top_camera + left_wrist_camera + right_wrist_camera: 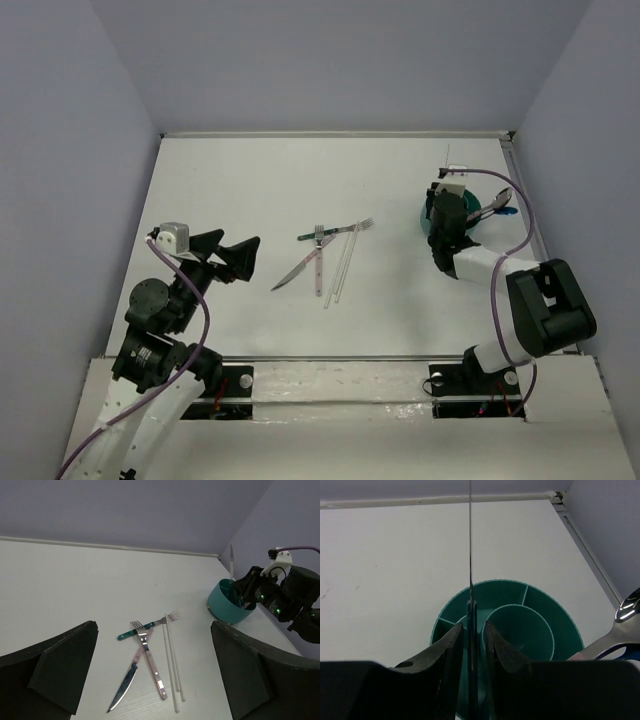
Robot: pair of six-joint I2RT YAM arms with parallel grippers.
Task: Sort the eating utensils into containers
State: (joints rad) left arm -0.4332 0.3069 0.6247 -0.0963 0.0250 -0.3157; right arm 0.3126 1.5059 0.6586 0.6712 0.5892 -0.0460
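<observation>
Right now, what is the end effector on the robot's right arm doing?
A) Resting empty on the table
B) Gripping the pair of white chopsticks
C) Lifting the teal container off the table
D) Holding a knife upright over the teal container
D: in the right wrist view, the right end effector is shut on a knife, whose thin blade stands upright above the compartments of the teal container.

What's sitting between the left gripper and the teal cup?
A loose pile of cutlery: knife, two forks, two white chopsticks. The top view shows it.
</observation>
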